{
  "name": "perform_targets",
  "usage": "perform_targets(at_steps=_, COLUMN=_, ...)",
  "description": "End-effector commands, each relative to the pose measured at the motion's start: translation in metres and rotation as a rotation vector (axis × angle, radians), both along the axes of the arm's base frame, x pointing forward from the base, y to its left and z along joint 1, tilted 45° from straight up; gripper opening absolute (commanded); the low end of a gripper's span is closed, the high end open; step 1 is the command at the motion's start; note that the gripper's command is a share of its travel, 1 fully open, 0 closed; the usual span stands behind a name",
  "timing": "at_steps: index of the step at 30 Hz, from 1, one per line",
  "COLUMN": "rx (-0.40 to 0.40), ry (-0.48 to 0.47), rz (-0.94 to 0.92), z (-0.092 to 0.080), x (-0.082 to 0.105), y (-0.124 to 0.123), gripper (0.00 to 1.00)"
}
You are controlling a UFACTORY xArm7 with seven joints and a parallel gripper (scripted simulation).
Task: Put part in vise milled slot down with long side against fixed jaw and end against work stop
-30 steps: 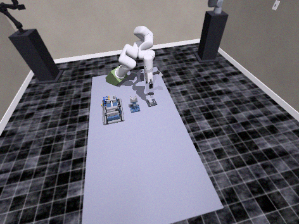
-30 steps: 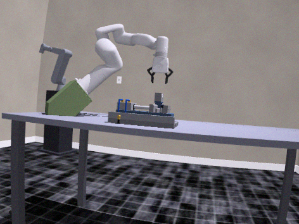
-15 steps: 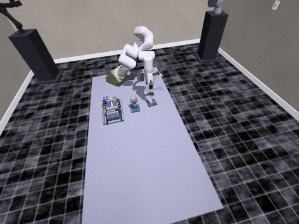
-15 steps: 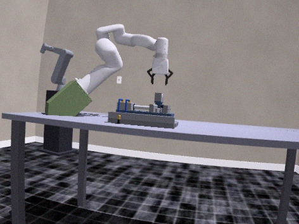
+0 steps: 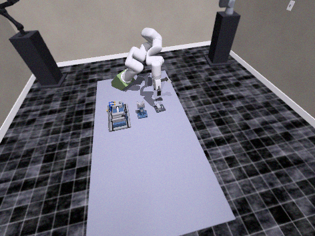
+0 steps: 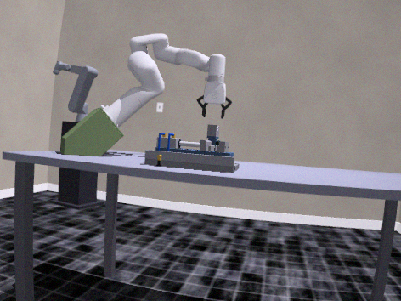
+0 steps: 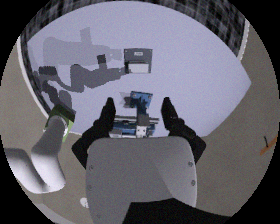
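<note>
Up above the table (image 6: pixel 297 177), the white arm (image 6: pixel 144 70) rises from its slanted green base (image 6: pixel 87 134) at the left, bends back over itself, and reaches rightward to a wrist that points straight down. The gripper (image 6: pixel 214 107) hangs in the air well clear of everything beneath it, its dark fingers (image 6: pixel 203 105) spread wide with nothing between them.

From the top view, three fixtures sit in a row on the table. At the left is the vise (image 5: pixel 118 116), a grey frame with blue fittings and pale bars between its jaws. In the middle stands the small blue V-block (image 5: pixel 141 111). At the right lies the infeed plate (image 5: pixel 159 108), a small dark grey plate, with the part (image 5: pixel 159 106) resting on it as a little grey block. The gripper (image 5: pixel 159 91) hovers just behind that plate, near the arm's base.

Through the wrist camera, the two fingers frame a blue and grey fixture below, too blurred to tell apart, and another grey plate lies farther out on the table. The part's slot is too small to make out in any view.
</note>
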State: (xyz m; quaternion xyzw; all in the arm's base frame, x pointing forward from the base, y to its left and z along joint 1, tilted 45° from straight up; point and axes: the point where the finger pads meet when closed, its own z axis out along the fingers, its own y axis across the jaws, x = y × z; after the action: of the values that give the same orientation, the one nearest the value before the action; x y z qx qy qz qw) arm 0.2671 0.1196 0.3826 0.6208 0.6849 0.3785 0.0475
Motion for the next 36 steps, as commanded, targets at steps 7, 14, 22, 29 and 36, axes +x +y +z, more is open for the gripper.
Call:
perform_targets(at_steps=7, rx=0.001, ry=-0.004, rz=0.0, z=-0.009, x=0.009, y=0.007, gripper=0.89)
perform_targets(at_steps=14, rx=0.001, ry=-0.004, rz=0.0, z=-0.02, x=0.017, y=0.014, gripper=0.89)
perform_targets(at_steps=22, rx=0.001, ry=-0.004, rz=0.0, z=-0.03, x=0.025, y=0.021, gripper=0.89)
perform_targets(at_steps=29, rx=0.001, ry=-0.004, rz=0.0, z=-0.043, x=0.035, y=0.029, gripper=0.89)
perform_targets(at_steps=36, rx=0.001, ry=-0.004, rz=0.0, z=-0.052, x=0.042, y=0.035, gripper=0.89)
